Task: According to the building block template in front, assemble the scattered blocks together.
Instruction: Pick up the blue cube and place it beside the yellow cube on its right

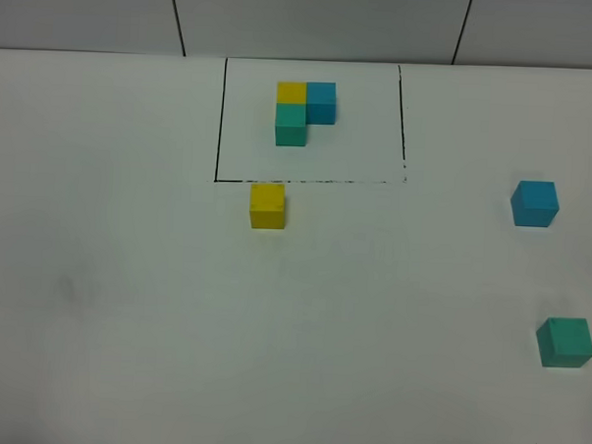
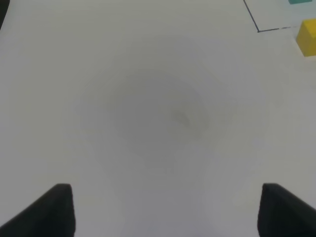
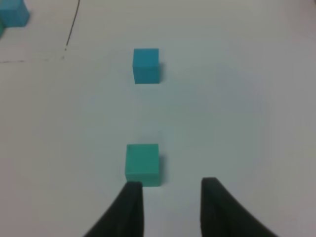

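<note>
Three loose cubes, one per colour: the yellow cube (image 1: 267, 205) is sitting just outside the near line of the template (image 1: 306, 112), three joined cubes being framed in black at the table (image 1: 96, 302)'s far edge. The blue cube (image 1: 535, 203) and teal cube (image 1: 565, 342) are lying well apart near the right edge. Open room is being left across the middle and left. The left gripper (image 2: 170, 212) is being held wide open, empty. The right gripper (image 3: 170, 200) is being held narrowly open, empty, just behind the teal cube.

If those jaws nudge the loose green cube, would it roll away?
Probably not: the green cube has flat faces and sits squarely on the table, so it should slide. It looks rigid and matte, so likely easy to grip.
</note>
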You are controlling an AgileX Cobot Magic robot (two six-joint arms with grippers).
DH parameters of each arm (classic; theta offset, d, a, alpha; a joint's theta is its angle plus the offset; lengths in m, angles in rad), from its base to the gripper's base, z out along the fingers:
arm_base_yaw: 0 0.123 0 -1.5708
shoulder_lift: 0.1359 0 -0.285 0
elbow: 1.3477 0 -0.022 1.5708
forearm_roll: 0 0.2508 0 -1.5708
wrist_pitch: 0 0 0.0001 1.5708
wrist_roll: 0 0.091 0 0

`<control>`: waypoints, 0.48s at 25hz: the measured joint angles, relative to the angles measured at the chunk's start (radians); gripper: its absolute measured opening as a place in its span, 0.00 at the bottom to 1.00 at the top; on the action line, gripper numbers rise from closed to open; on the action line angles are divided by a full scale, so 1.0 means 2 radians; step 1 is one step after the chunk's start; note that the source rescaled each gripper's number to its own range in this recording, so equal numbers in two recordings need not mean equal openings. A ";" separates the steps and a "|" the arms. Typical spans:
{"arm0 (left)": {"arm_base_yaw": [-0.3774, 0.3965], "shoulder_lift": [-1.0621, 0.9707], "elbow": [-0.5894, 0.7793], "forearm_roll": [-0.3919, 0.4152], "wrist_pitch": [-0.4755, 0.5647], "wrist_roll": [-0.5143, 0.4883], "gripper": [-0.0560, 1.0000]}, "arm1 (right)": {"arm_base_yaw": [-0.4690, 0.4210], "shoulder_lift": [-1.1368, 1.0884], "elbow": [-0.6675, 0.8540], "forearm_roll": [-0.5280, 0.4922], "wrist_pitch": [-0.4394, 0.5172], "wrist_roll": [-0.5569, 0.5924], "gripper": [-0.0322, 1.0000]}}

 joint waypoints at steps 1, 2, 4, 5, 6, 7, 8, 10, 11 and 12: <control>0.000 0.000 0.000 0.000 0.000 -0.001 0.72 | 0.000 0.000 0.000 0.000 0.000 0.000 0.03; 0.000 0.000 0.000 0.000 0.000 -0.001 0.72 | 0.000 0.000 0.000 0.000 0.000 0.000 0.03; 0.000 0.000 0.000 0.000 0.000 -0.001 0.72 | 0.000 0.000 0.000 0.000 0.000 0.000 0.03; 0.000 0.000 0.000 0.000 0.000 -0.001 0.72 | 0.000 0.000 0.000 0.000 0.000 0.000 0.03; 0.000 0.000 0.000 0.000 0.000 -0.003 0.72 | 0.000 0.000 0.000 0.000 0.000 0.000 0.03; 0.000 0.000 0.000 0.000 0.000 -0.005 0.72 | 0.000 0.000 0.000 0.000 0.000 0.000 0.03; 0.000 0.000 0.000 0.000 0.000 -0.008 0.72 | 0.000 0.000 0.000 0.000 0.000 0.000 0.03; 0.000 0.000 0.000 0.001 0.000 -0.018 0.72 | 0.000 0.000 0.000 0.000 0.000 0.000 0.03; 0.000 0.000 0.000 0.002 0.000 -0.022 0.72 | 0.000 0.000 0.000 0.000 0.000 0.000 0.03; 0.000 0.000 0.000 0.002 0.000 -0.023 0.72 | 0.000 0.000 0.000 0.000 0.000 0.000 0.03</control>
